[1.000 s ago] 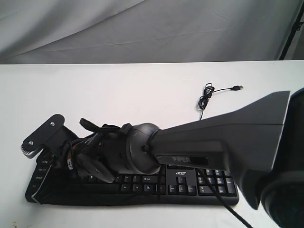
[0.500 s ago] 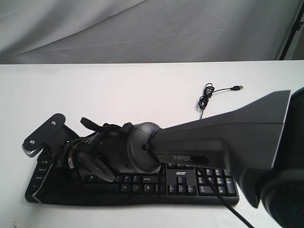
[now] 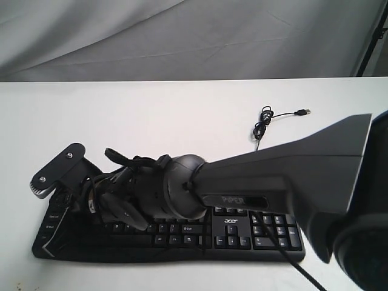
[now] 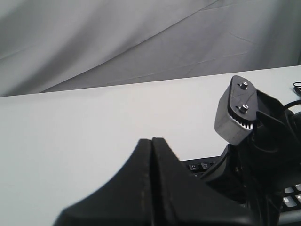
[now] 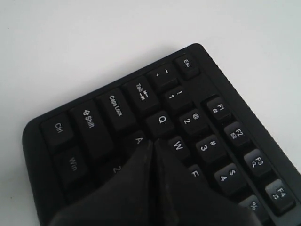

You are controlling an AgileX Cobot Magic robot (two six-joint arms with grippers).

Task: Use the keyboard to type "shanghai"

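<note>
The black keyboard (image 3: 242,233) with a white acer logo lies along the table's front edge. Its thin cable (image 3: 264,124) coils behind it. My right arm reaches across to the keyboard's left end, and its body hides the letter keys in the exterior view. In the right wrist view my right gripper (image 5: 153,141) is shut, its tips low over the keyboard (image 5: 115,106) where the Q, A and W keys meet; whether they touch a key I cannot tell. My left gripper (image 4: 153,139) is shut on nothing, held above the table to the front left of the keyboard.
The right arm's grey camera bracket (image 3: 59,171) (image 4: 237,110) juts up over the keyboard's left end. White table (image 3: 151,115) stretches behind the keyboard. A grey cloth backdrop hangs at the back, with a black stand (image 3: 373,42) at far right.
The right arm has shifted very slightly to the right over the keyboard's left end. Both grippers stay shut.
</note>
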